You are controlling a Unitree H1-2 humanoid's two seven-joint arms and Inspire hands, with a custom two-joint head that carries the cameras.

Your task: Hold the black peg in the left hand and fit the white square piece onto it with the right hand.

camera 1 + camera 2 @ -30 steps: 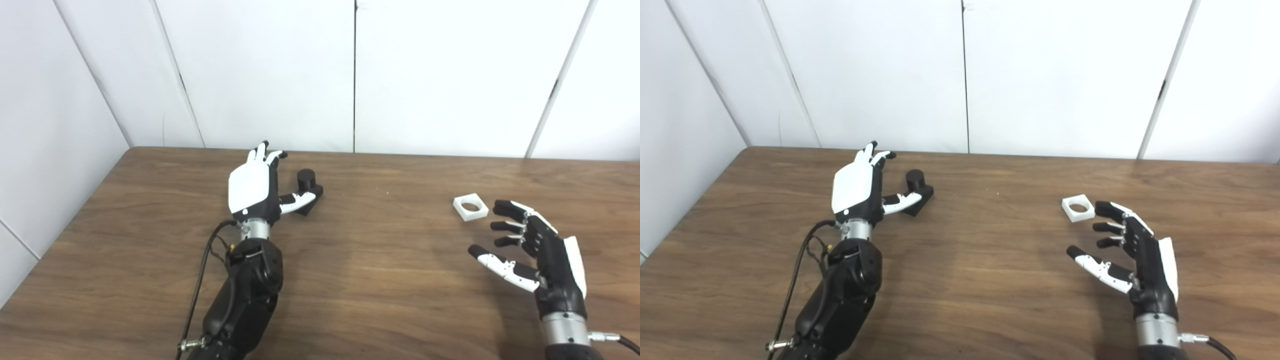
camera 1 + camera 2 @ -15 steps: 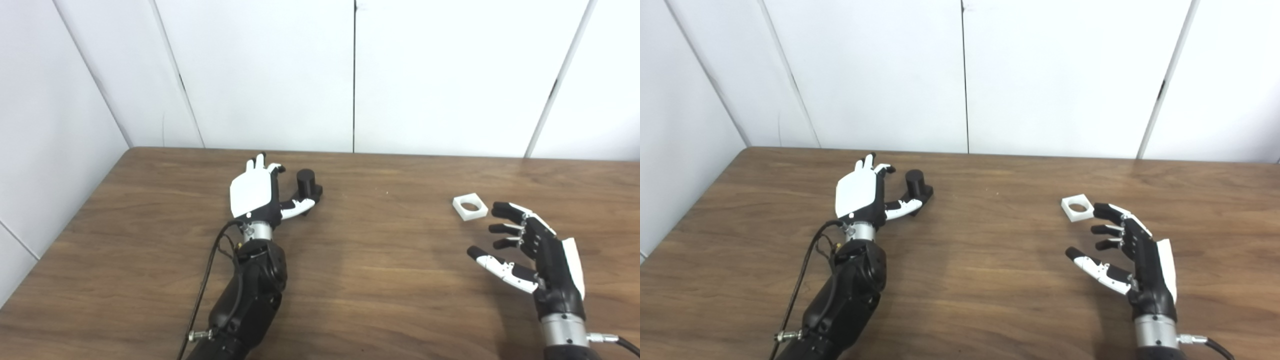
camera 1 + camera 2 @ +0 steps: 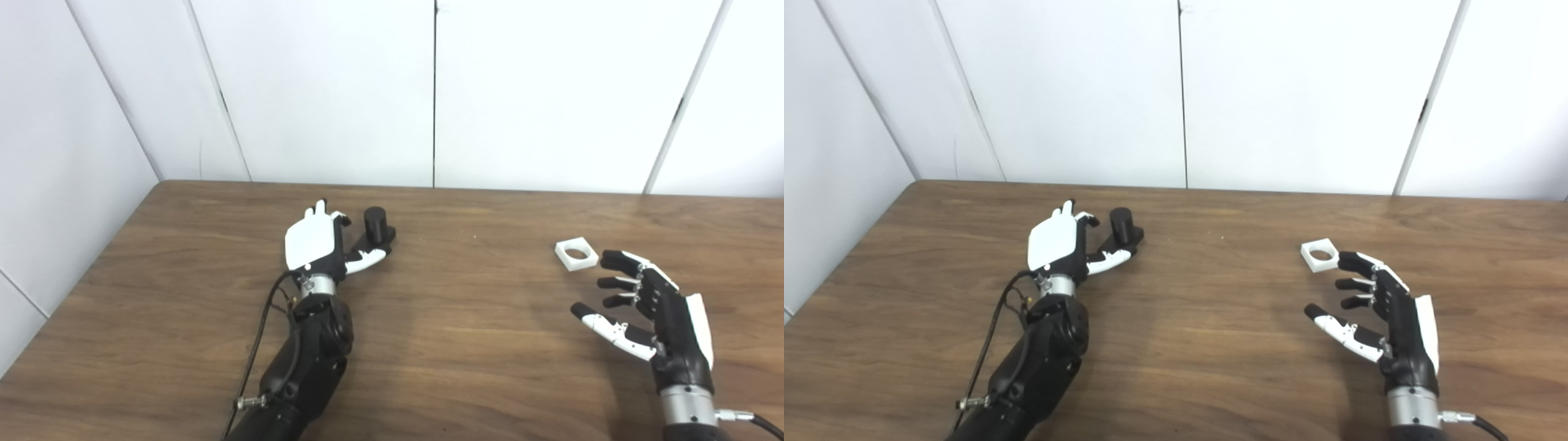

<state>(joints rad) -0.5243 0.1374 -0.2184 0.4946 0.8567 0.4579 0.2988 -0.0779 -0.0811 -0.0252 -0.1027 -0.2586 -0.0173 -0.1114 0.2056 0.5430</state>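
The black peg, a short cylinder on a square base, stands on the wooden table left of centre. My left hand lies just left of it, open, with its thumb reaching across the front of the peg's base and its fingers to the left of the peg. The white square piece with a round hole lies flat at the right. My right hand hovers just below and right of it, open, fingers spread, fingertips close to the piece's near corner but apart from it.
White wall panels rise behind the table's far edge, and another wall stands along the left side. The table's left edge runs diagonally. A black cable hangs beside my left forearm.
My left hand has sunk toward the table and drawn in around the peg's base. My right hand has stayed almost still near the white piece. Peg and piece have not moved.
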